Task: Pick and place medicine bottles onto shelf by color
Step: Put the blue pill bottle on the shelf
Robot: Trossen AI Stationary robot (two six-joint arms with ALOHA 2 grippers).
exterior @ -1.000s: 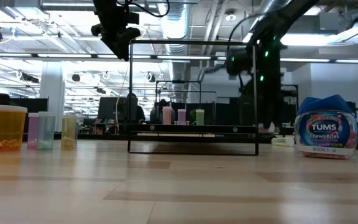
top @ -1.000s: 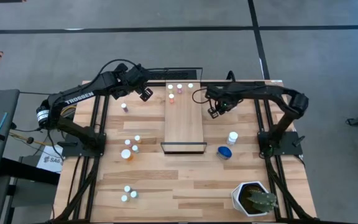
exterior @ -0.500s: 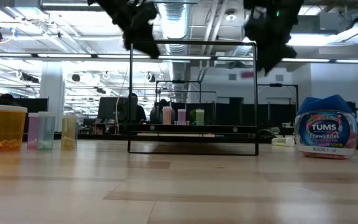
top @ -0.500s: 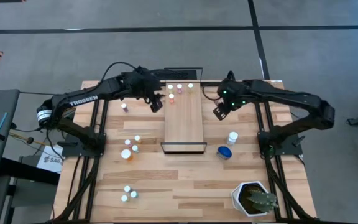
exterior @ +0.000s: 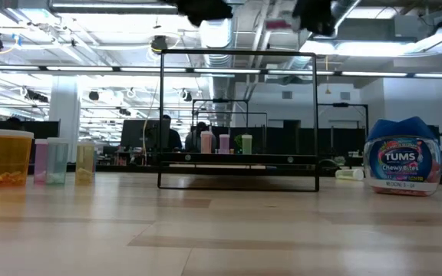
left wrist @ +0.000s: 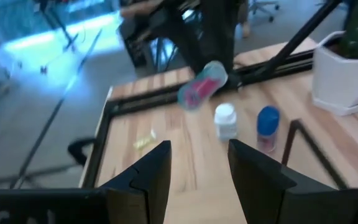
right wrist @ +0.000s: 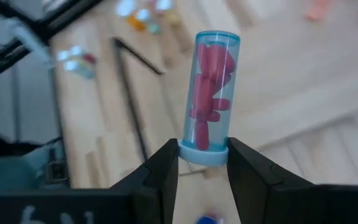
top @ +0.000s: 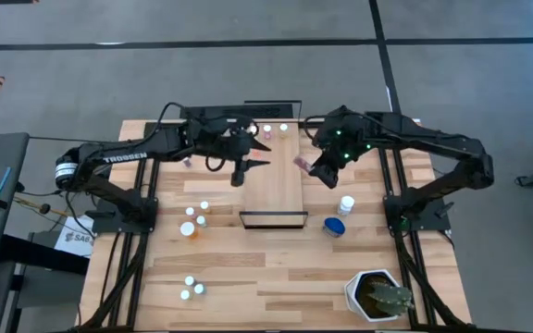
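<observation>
High view: a few bottles [top: 268, 131] stand at the shelf's [top: 275, 190] far end; many wait on the surface [top: 276, 277].

Left wrist view: left gripper [left wrist: 199, 163], fingers spread, empty.

Right wrist view: right gripper [right wrist: 202, 160] pinches the pink bottle [right wrist: 211, 96] above the shelf.

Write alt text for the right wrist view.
The right gripper grips a clear blue-tinted bottle of pink pills by its cap end, holding it above the plank tabletop. Blurred behind are the shelf's dark end frame and several small bottles on the table.
</observation>
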